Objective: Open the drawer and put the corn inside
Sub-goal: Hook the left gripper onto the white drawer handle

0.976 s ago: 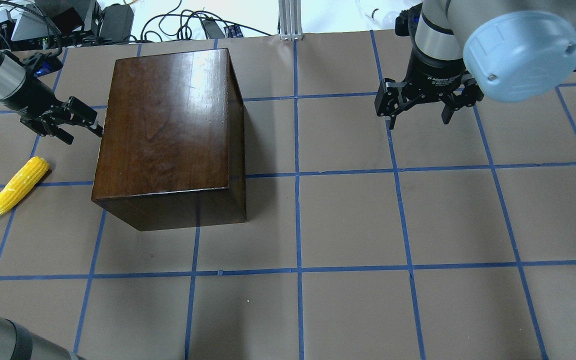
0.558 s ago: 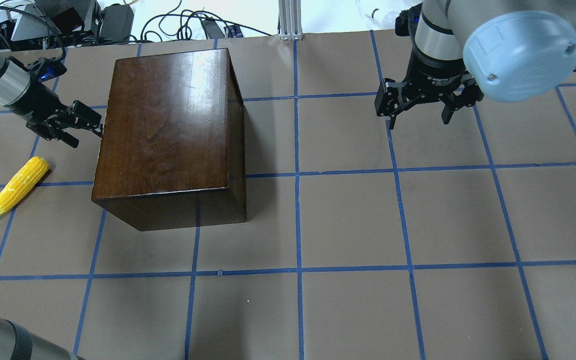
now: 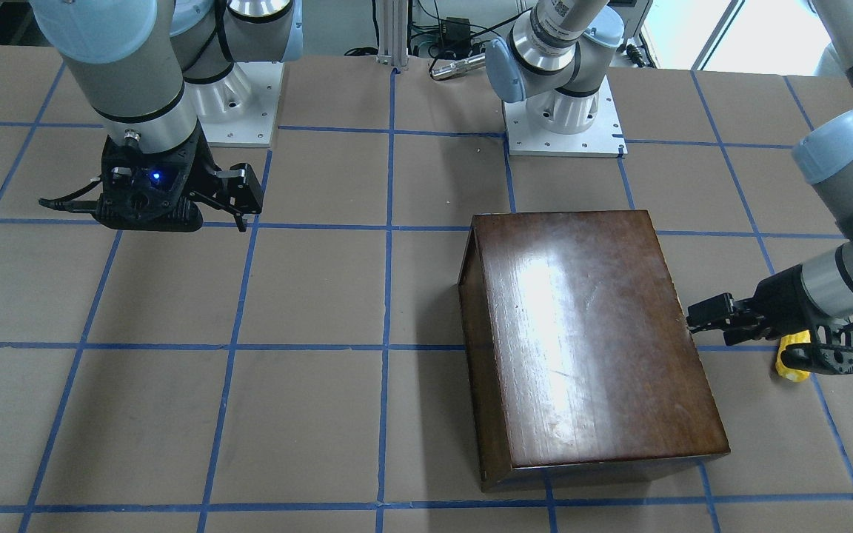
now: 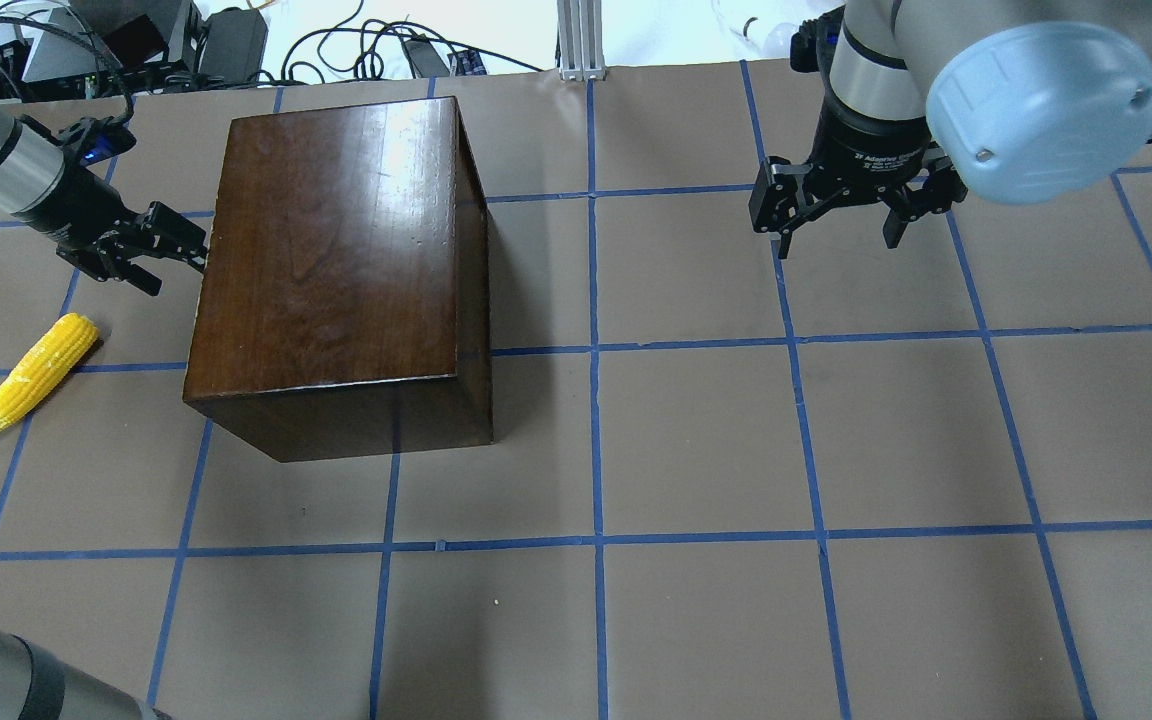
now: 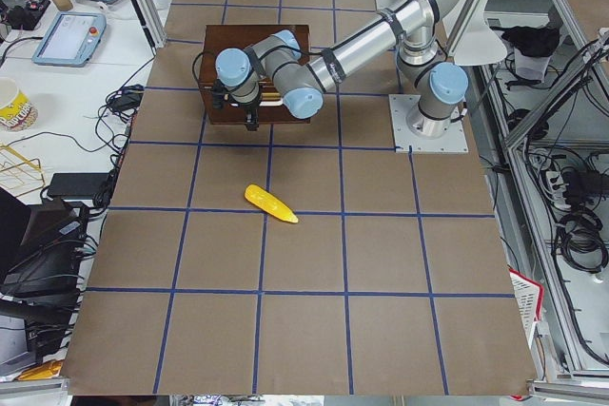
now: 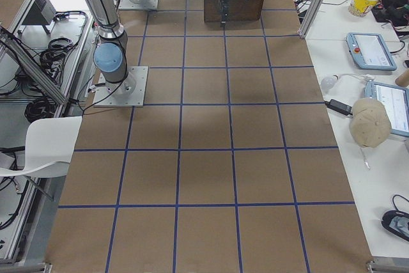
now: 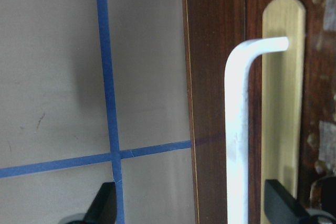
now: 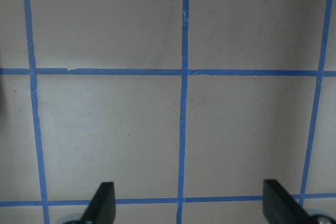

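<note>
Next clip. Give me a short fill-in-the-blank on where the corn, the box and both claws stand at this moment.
1. The corn lies on the ___, beside the wooden box.
2. The left claw is at the handle of the drawer, its jaws ___.
3. That handle is ___ in colour.
4. The right claw hovers open and holds ___.
Missing words: table; open; white; nothing.
</note>
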Robot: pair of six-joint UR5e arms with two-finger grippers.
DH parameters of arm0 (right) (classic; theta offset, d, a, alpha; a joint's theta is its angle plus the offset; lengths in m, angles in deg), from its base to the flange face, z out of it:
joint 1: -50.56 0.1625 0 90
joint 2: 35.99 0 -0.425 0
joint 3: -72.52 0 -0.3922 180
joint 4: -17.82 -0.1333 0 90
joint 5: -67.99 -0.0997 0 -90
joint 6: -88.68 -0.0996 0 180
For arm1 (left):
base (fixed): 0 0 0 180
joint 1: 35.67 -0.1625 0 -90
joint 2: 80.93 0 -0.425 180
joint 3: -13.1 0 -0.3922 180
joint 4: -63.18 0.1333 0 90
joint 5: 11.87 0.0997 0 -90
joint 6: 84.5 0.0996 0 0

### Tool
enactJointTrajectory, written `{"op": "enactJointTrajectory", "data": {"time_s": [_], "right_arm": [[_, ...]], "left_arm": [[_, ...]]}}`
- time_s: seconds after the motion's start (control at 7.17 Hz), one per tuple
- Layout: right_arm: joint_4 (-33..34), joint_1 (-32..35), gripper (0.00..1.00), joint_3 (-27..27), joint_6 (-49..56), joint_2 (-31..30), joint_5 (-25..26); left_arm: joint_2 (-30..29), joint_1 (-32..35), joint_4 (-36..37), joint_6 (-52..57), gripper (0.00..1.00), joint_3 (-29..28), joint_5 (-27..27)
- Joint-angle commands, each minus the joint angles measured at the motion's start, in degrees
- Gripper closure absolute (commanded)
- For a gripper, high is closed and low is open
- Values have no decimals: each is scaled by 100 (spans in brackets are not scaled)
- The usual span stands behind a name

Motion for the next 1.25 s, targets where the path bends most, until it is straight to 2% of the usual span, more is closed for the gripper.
{"op": "enactJointTrajectory", "data": {"time_s": [0.0,1.12], "right_arm": [[-3,0,0,0,0,1,0],[-3,0,0,0,0,2,0]], "left_arm": [[-87,0,82,-2,0,12,-3],[-61,-157,258,24,0,135,85]]}}
